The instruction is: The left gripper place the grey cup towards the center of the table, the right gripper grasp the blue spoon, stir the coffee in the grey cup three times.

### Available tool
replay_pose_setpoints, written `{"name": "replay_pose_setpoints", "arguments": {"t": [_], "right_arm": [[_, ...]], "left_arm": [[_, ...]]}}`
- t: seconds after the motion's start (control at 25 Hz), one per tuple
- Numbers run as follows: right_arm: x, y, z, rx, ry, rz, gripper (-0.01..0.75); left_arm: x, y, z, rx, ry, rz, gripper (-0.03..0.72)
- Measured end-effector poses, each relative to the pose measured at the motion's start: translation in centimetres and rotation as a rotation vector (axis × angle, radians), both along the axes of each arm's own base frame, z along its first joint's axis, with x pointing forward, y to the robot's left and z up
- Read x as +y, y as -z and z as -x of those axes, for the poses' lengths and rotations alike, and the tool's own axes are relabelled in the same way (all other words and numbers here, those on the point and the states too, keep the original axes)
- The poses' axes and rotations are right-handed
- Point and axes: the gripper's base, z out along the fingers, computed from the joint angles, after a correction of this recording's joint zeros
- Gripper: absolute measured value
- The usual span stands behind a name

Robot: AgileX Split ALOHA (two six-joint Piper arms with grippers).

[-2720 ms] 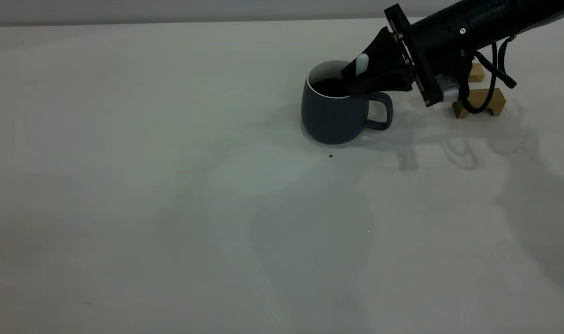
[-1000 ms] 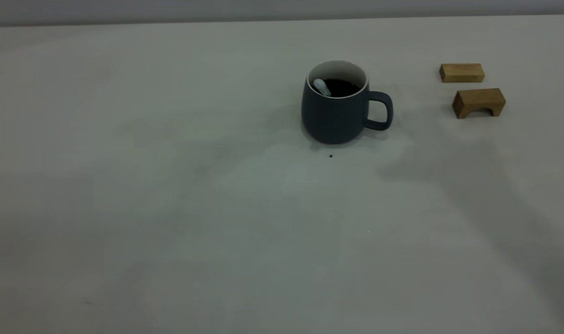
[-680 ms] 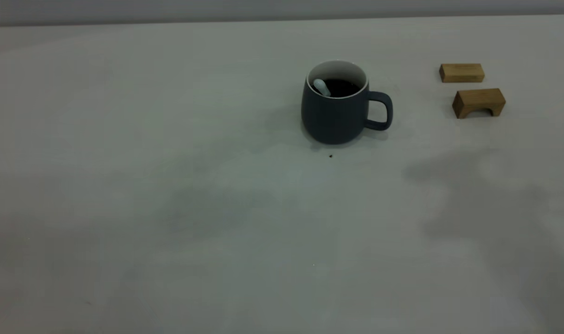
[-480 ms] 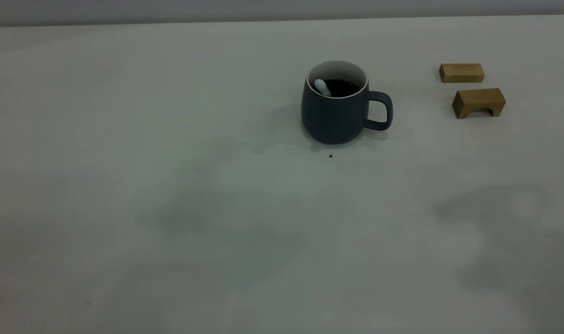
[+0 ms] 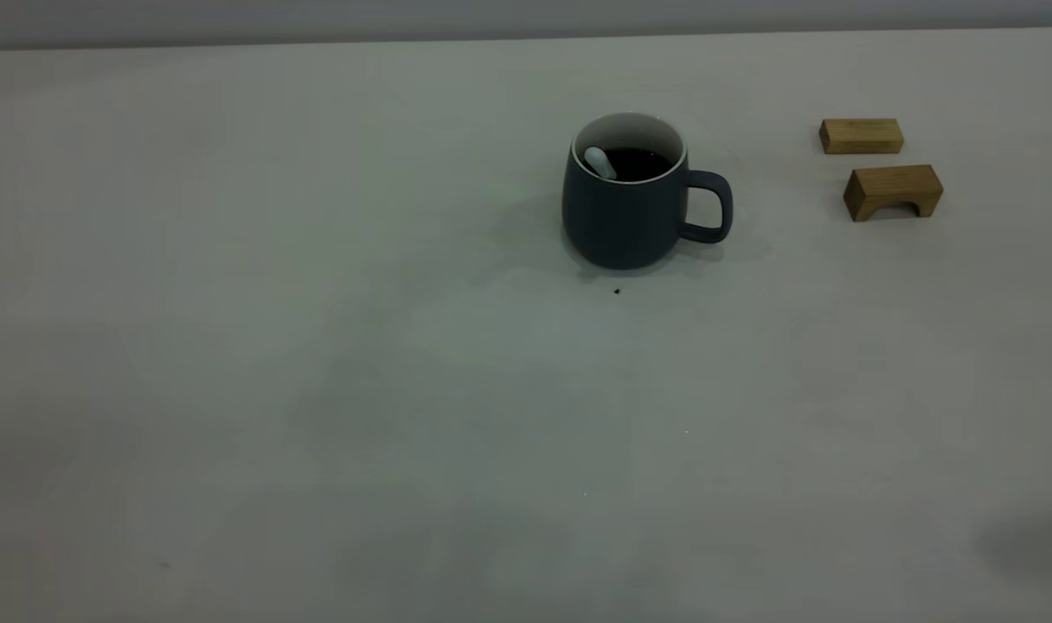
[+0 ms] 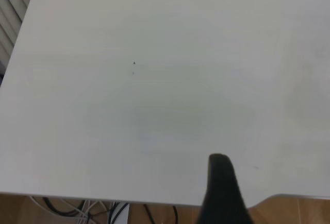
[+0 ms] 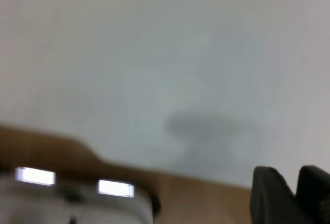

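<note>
The grey cup (image 5: 621, 216) stands upright right of the middle of the table (image 5: 318, 346), its handle pointing right. Dark coffee (image 5: 640, 163) fills it. The blue spoon (image 5: 599, 163) rests inside, its pale handle tip leaning on the cup's left inner wall; its bowl is hidden in the coffee. Neither arm shows in the exterior view. My right gripper (image 7: 294, 180) hangs shut and empty over the table's edge, far from the cup. My left gripper (image 6: 223, 185) sits above the same edge of the table (image 6: 154, 105), with nothing near it.
Two wooden blocks lie right of the cup: a flat bar (image 5: 861, 136) and an arch-shaped one (image 5: 892, 191). A tiny dark speck (image 5: 617, 291) sits just in front of the cup. Cables (image 6: 77, 211) hang below the table edge.
The right gripper, which held the spoon in the cup, has let go and left the exterior view. The spoon now leans in the cup. The arm's shadow slid off to the front right.
</note>
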Motion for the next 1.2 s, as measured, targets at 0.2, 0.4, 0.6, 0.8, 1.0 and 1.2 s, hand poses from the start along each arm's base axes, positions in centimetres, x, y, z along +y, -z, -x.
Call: {"name": "replay_pose_setpoints", "arguments": {"t": [0.2,0.4,0.6,0.8,1.0,1.2], "right_arm": [[-1.5,0.3,5.8,-0.246,0.104,-0.01,0.157],[-1.7,0.9,9.5,-0.367,0.151,-0.007,0.163],[-1.6,1.7,12.6,-0.489,0.147,-0.029,0.169],[-1.2,3.8,11.9,-0.412,0.126,-0.07,0.173],[-1.1,4.7,11.2,-0.405,0.123,-0.082,0.177],[-1.2,4.7,11.2,-0.409,0.125,-0.075,0.184]], "left_arm": [[0.0,0.0,0.0,0.0,0.0,0.0,0.585],[0.0,0.0,0.0,0.0,0.0,0.0,0.585],[0.0,0.0,0.0,0.0,0.0,0.0,0.585],[0.0,0.0,0.0,0.0,0.0,0.0,0.585],[0.0,0.0,0.0,0.0,0.0,0.0,0.585],[0.0,0.0,0.0,0.0,0.0,0.0,0.585]]}}
